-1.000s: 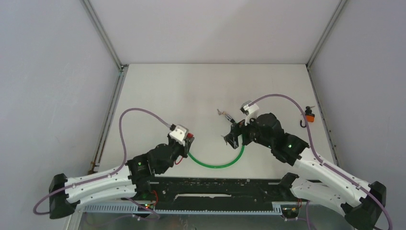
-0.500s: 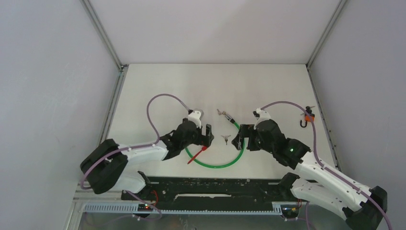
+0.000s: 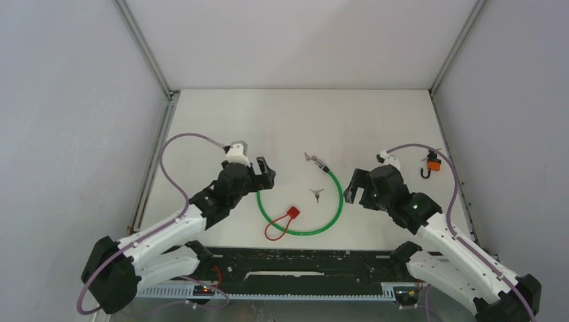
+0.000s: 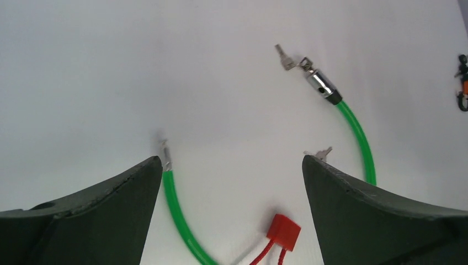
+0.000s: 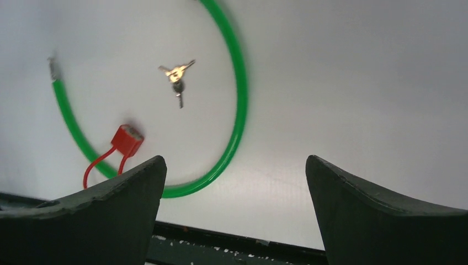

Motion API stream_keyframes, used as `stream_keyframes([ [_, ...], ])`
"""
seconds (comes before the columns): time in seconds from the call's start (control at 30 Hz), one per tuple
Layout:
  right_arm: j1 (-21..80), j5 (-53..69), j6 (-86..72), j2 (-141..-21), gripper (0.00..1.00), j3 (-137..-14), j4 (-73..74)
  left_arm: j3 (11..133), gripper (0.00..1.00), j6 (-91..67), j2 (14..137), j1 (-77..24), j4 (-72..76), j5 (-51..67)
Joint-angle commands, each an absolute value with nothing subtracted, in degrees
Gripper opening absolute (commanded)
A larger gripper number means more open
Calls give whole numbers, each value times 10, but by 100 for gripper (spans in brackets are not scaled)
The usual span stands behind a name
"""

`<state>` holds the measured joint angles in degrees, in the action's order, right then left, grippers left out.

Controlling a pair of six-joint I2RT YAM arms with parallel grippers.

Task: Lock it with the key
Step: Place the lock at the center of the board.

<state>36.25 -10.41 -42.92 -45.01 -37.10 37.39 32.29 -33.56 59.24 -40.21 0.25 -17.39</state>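
Note:
A green cable lock (image 3: 337,206) lies in an open C on the white table. Its silver barrel (image 3: 321,164) carries a key (image 3: 308,157) at the far end. The cable's bare metal pin (image 4: 165,154) lies free beside my left fingertip. A loose bunch of keys (image 3: 316,194) rests inside the curve, and a red tag (image 3: 292,212) on a red loop lies near the cable. My left gripper (image 3: 263,173) hangs open over the pin end, holding nothing. My right gripper (image 3: 355,188) is open to the right of the cable, holding nothing.
A small orange padlock (image 3: 433,163) sits by the right wall. A dark rail (image 5: 221,243) runs along the table's near edge under my right gripper. Grey walls close in the table on three sides.
My left gripper opened, let the red tag and cable end drop, and moved down and toward the far side of the table. My right gripper moved right, away from the cable.

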Motion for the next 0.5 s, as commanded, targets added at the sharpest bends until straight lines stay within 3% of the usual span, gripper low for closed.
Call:
stream_keyframes([
  [0.0,306,-125,-424,-462,99,-374,392,282,100,-376,529,-399,-98,-237],
  [0.27,158,-125,-416,-485,100,-375,339,215,100,-399,383,-399,-136,-235],
  [0.47,51,-172,-396,-581,99,-439,308,213,100,-383,343,-399,-165,-208],
])
